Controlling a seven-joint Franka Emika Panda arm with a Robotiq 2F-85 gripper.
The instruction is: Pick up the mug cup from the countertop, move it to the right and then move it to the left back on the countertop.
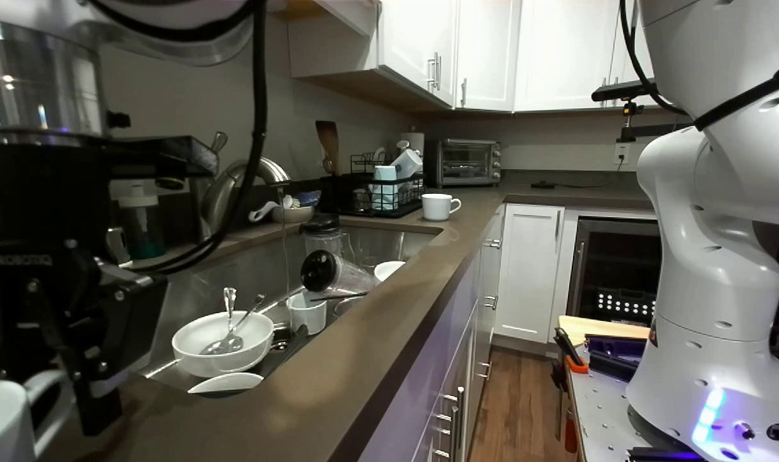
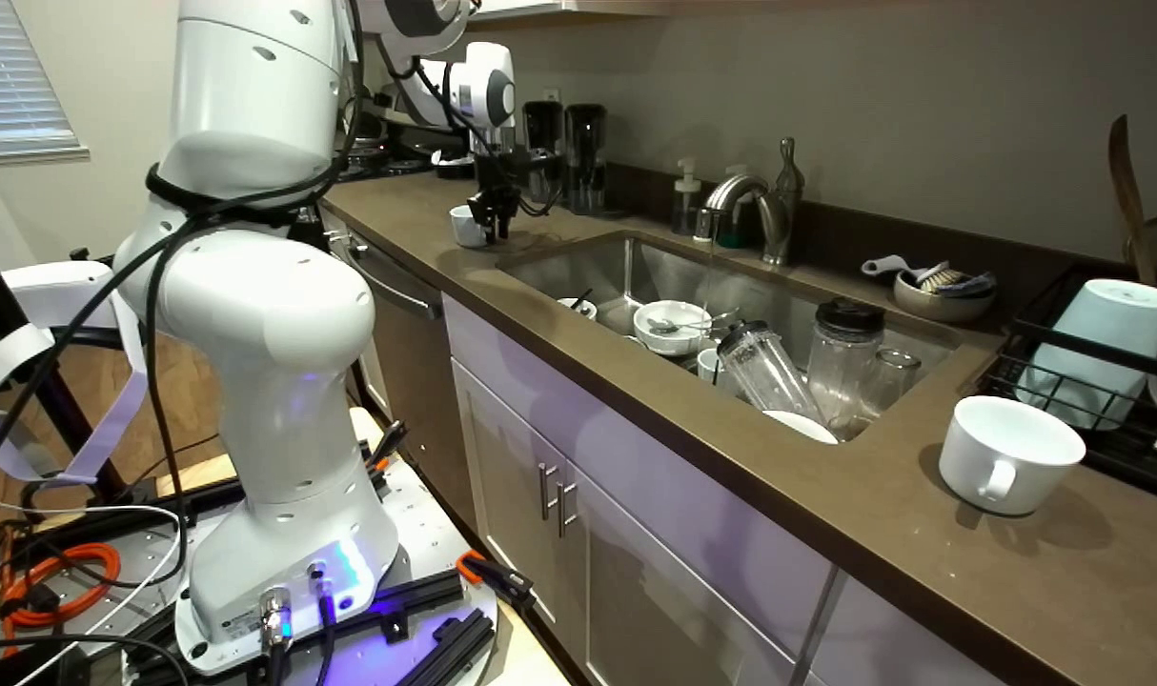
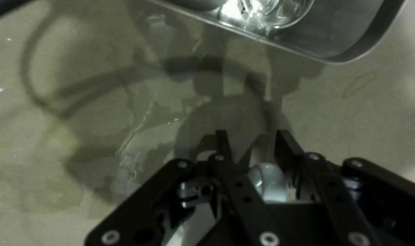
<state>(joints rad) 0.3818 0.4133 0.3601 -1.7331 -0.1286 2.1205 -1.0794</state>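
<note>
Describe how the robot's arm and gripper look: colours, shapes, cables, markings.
The arm is white, smooth and rounded, with a black strap, black cables and a glowing bluish light strip low down. The gripper is black and angular, has two fingers, silvery screws and pale ROBOTIQ lettering.

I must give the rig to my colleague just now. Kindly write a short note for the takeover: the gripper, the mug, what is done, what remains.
Gripper: jaws apart, with the handle of the mug between them; I cannot tell whether they grip it.
Mug: upright at the counter, by one end of the sink; whether its base touches is unclear.
Done: gripper in place at the handle. The moves right and left cannot be confirmed.
Left: probably secure the grip, lift, go right, then left and set down.
Note: a second mug stands by the sink's opposite end.
</note>
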